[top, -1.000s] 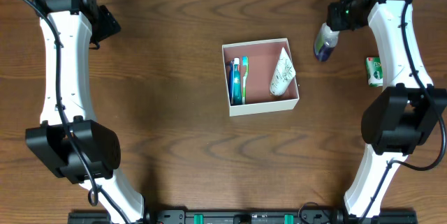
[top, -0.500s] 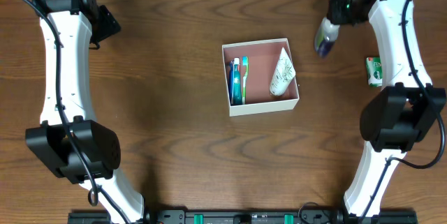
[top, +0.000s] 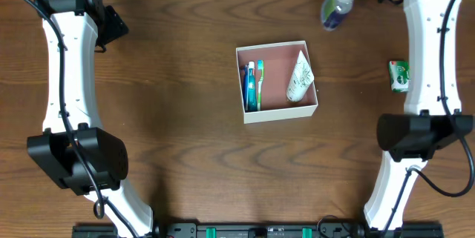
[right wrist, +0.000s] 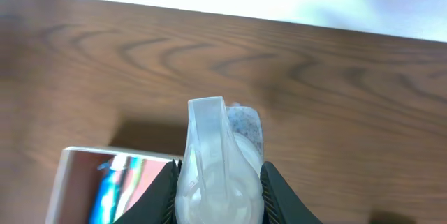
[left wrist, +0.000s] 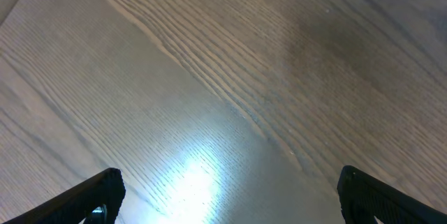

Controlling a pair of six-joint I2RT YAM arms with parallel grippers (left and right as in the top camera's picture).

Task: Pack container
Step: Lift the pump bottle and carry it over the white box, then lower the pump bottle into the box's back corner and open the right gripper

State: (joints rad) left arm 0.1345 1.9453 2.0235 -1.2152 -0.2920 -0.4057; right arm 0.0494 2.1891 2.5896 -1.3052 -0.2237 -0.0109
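My right gripper (right wrist: pixel 220 190) is clamped on the clear plastic bottle with purplish contents (top: pixel 335 8), long axis running 1 to 7 o'clock. The square white container with a pink inside (top: pixel 280 112) sits mid-table, at 7 o'clock from it and nearer this arm than my left gripper (top: pixel 111 24) (spread wide, empty). Since the earlier frame the bottle has travelled toward 12 o'clock.

Container (top: pixel 282 112): toothbrushes (top: pixel 253 84) inside left, tube (top: pixel 300 77) inside right; packet (top: pixel 398 75) well right; bottle (top: pixel 335 8) behind-right, aloft.
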